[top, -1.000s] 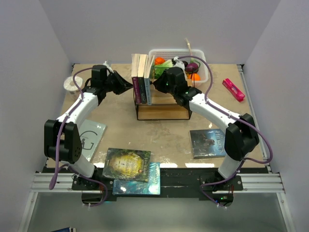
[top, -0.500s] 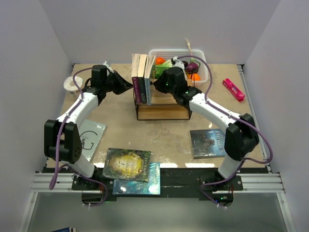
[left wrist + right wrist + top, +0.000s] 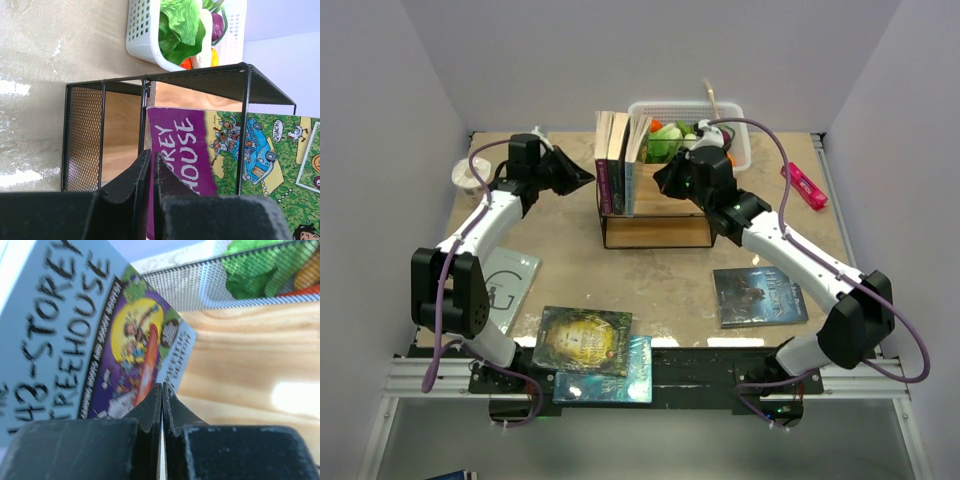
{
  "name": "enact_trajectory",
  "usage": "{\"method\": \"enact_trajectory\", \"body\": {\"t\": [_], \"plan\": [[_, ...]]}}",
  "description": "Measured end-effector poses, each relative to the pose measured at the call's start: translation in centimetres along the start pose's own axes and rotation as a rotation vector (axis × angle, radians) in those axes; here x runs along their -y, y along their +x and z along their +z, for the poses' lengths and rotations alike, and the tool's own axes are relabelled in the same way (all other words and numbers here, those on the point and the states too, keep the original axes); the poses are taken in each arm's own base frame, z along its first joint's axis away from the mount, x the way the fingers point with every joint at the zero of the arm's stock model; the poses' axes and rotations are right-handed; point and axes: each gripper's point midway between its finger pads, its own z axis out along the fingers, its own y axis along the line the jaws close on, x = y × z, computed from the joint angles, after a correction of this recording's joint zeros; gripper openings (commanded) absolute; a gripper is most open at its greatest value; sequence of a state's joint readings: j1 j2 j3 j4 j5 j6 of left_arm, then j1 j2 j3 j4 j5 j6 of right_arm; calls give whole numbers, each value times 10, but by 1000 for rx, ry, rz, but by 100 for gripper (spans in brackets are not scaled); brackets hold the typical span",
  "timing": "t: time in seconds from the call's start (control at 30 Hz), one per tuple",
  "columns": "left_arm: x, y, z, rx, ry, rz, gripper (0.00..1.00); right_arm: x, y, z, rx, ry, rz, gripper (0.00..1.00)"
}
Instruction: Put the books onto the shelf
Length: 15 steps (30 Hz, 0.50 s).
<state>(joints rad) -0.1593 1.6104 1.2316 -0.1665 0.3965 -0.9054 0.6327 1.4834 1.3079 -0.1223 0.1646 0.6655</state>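
Three books (image 3: 617, 165) stand up straight in the shelf (image 3: 665, 231), packed at its left end. The rest of the wooden board is bare, so there is room for more.

Four books lie flat on the table (image 3: 570, 250), near the arm bases. A green-gold book (image 3: 582, 339) sits on top of a teal-blue book (image 3: 620, 375). A pale grey book (image 3: 512, 278) is on the left, partly under the left arm. A dark blue-grey book (image 3: 760, 296) is on the right. So I think a bit less than half the job is done.

The left gripper (image 3: 585, 177) is just beside the left end of the shelf. Its fingers are pressed together and hold nothing. Its own camera looks through the wire at the purple book (image 3: 175, 145).

The right gripper (image 3: 660, 180) is over the shelf, close to the light blue book (image 3: 65, 325). Its fingers are pressed together too, with nothing between them. I cannot tell if it touches the book.

Next, one arm likely needs to go get a book from the table.
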Motion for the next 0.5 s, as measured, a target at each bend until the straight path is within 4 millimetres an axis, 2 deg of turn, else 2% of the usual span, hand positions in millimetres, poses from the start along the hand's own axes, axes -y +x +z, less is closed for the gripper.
{"method": "enact_trajectory", "body": {"t": [0.13, 0.23, 0.33, 0.5], "plan": [[-1, -1, 0, 2, -2, -1, 11, 11, 13, -5, -24, 12, -17, 0], [-1, -1, 0, 2, -2, -1, 11, 11, 22, -7, -55, -4, -30, 0], [-1, -1, 0, 4, -3, -1, 11, 1, 31, -10, -98, -60, -44, 0], [-1, -1, 0, 4, -3, -1, 11, -12, 58, -16, -189, -165, -33, 0]]}}
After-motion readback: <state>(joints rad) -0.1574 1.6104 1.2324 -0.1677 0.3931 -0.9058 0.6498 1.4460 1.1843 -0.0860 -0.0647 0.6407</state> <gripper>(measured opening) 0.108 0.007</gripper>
